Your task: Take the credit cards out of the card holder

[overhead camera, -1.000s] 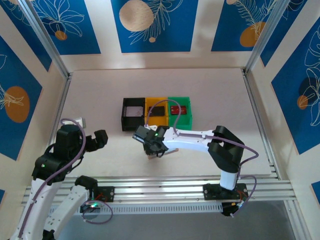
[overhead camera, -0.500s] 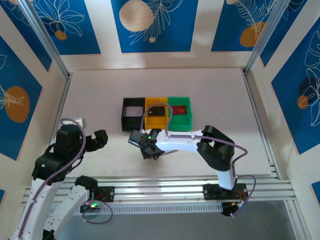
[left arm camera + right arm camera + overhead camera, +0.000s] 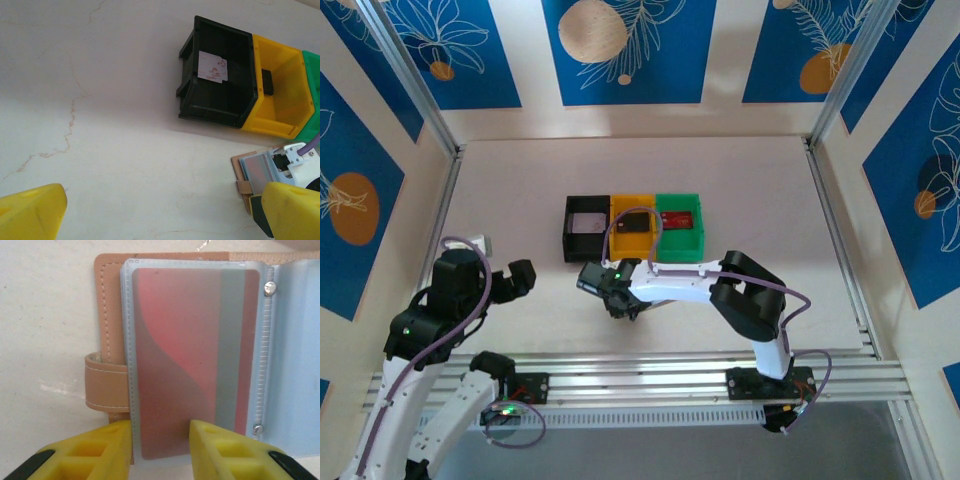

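The card holder is laid open on the table, just in front of the black bin and yellow bin. A red-and-grey credit card is seen inside its clear sleeve. The right gripper is held narrowly apart at the sleeve's lower edge. The left gripper is spread wide, well apart from the holder.

The pale table carries a black bin. A yellow bin touches its right side, with a green bin beyond. The open holder lies near the black bin's near-right corner, apart from it.
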Controlling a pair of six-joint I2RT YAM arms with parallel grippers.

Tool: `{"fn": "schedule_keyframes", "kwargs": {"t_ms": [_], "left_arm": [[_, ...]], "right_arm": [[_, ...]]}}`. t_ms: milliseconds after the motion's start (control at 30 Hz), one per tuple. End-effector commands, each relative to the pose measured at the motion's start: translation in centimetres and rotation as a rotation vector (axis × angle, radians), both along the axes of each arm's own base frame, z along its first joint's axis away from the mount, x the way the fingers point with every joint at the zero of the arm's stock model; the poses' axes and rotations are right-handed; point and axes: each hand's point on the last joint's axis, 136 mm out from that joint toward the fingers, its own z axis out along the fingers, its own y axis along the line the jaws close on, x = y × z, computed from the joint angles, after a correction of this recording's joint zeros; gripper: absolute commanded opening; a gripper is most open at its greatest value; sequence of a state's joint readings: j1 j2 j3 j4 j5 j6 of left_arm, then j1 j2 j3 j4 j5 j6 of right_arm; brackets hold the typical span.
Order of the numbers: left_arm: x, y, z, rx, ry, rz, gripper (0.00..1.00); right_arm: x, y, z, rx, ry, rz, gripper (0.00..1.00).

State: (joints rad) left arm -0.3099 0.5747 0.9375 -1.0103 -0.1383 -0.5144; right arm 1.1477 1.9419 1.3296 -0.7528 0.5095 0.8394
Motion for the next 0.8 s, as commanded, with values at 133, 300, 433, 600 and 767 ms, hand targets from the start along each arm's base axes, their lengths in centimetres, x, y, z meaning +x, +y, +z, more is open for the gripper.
{"fn": "schedule_keyframes", "kwargs": {"t_ms": [133,300,433,600,767], "left_arm": [[0.04,-0.43,-0.11,-0.004,0.002,-0.025,1.0],[0.04,-0.41,-0.11,-0.004,0.002,-0.025,1.0],[0.06,-0.44,-0.1,-0.004,0.002,-0.026,1.0],[0.07,-0.47,-0.11,-0.005,0.002,-0.027,1.0],[0.08,-0.45,-0.06,-0.005,0.001,-0.026,1.0]], "right_arm": [[0.47,-0.49,0.05,-0.031,-0.016,-0.015,0.27],[0.7,-0.73,0.39,-0.025,-0.024,-0.025,0.23],[0.83,-0.91,0.67,-0.016,-0.028,-0.032,0.19],[0.82,-1.01,0.59,-0.007,-0.023,-0.038,0.14],[0.8,-1.02,0.7,-0.002,-0.023,-0.043,0.1]]}}
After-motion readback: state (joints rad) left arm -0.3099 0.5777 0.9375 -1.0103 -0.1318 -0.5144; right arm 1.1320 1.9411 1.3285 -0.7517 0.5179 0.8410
